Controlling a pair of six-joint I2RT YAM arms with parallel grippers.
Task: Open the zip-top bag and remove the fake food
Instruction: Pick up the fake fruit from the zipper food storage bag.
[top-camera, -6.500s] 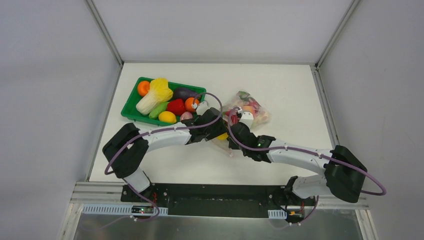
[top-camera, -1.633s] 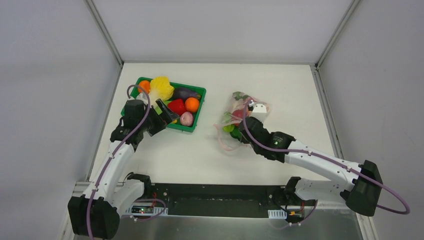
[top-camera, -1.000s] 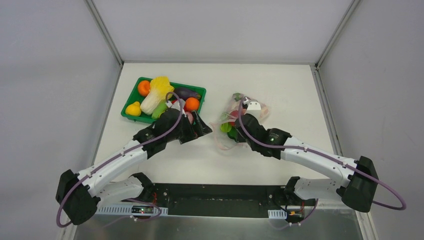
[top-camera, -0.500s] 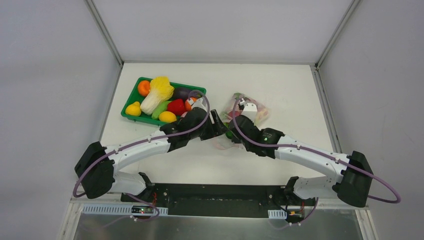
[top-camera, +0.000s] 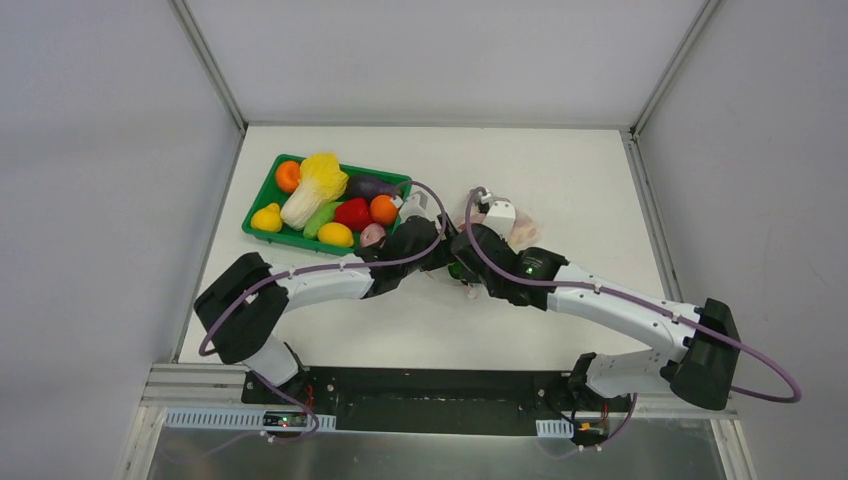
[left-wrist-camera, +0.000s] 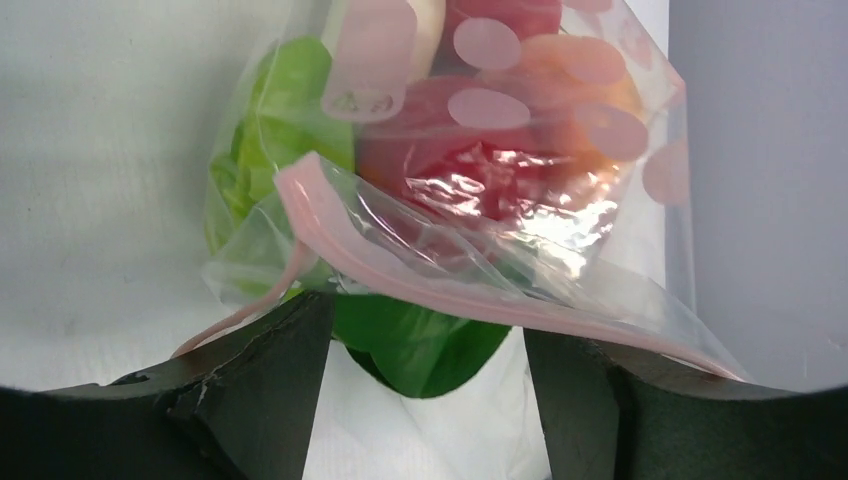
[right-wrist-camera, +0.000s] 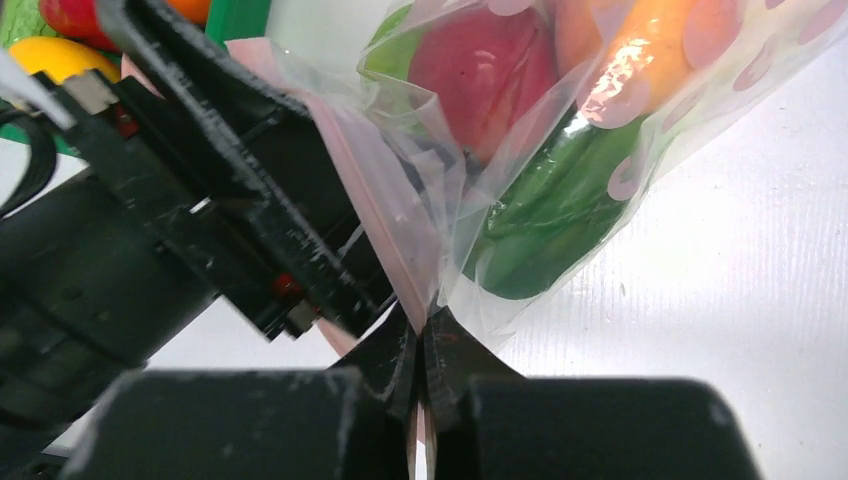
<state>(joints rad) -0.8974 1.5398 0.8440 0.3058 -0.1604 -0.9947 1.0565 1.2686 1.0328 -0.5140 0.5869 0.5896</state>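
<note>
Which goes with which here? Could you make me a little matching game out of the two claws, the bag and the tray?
Things:
1. left gripper
2. right gripper
3. zip-top bag
4. tray

Descriptions:
A. pinched shut on the bag's edge
B. green, to the left of the bag
C. jaws apart at the bag's mouth
D. clear plastic with fake food inside

Pairs: 1-C, 2-A, 3-D, 4-B
</note>
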